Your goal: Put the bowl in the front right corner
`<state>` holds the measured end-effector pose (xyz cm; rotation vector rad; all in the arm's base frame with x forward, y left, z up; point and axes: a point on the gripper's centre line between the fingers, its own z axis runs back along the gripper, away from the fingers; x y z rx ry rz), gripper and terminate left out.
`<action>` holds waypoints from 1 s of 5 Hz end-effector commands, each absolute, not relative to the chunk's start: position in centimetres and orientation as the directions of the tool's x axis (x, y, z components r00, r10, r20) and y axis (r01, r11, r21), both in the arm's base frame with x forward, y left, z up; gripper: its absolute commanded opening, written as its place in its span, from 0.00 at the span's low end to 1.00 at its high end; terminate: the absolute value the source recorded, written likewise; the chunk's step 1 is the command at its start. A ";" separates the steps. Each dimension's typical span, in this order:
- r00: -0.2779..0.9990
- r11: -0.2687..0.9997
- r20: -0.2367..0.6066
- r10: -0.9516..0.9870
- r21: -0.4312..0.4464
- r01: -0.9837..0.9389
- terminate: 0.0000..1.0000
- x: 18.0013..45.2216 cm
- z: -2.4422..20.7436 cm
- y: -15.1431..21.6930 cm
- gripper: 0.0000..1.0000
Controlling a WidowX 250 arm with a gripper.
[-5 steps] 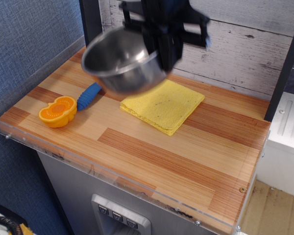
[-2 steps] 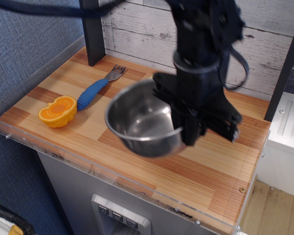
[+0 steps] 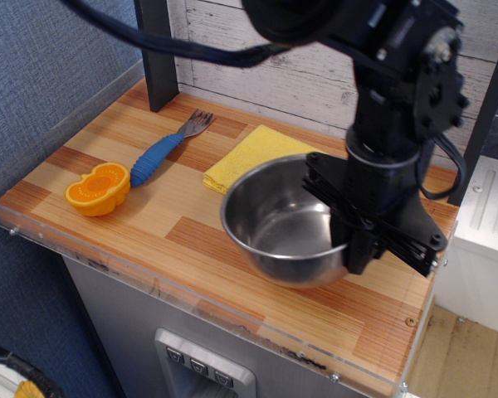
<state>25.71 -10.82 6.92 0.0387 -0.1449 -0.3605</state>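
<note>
The shiny steel bowl [image 3: 278, 215] hangs upright just above the wood tabletop, right of centre and partly over the yellow cloth. My black gripper [image 3: 346, 236] is shut on the bowl's right rim; its fingers come down over the rim from above. The front right corner [image 3: 394, 327] of the table, with a small brass screw [image 3: 410, 321], lies just below and right of the bowl. Whether the bowl's base touches the wood is hidden.
A yellow cloth [image 3: 249, 157] lies behind the bowl, partly covered by it. A blue-handled fork [image 3: 163, 149] and an orange half-fruit toy [image 3: 99, 187] lie at the left. Clear acrylic edging [image 3: 199, 298] runs along the front. A black post [image 3: 158, 58] stands at the back.
The gripper has carried the bowl from the back left, over the cloth, toward the front right and lower. The cloth has come back into view.
</note>
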 end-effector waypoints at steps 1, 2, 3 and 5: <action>0.871 0.891 0.192 -0.451 0.046 0.451 0.00 26.4 7.2 -13.3 0.00; 0.873 0.890 0.181 -0.453 0.045 0.453 0.00 26.2 6.9 -13.4 0.00; 0.878 0.893 0.171 -0.448 0.041 0.447 0.00 26.0 6.9 -13.2 0.00; 0.881 0.894 0.155 -0.446 0.022 0.448 0.00 25.7 8.0 -12.5 1.00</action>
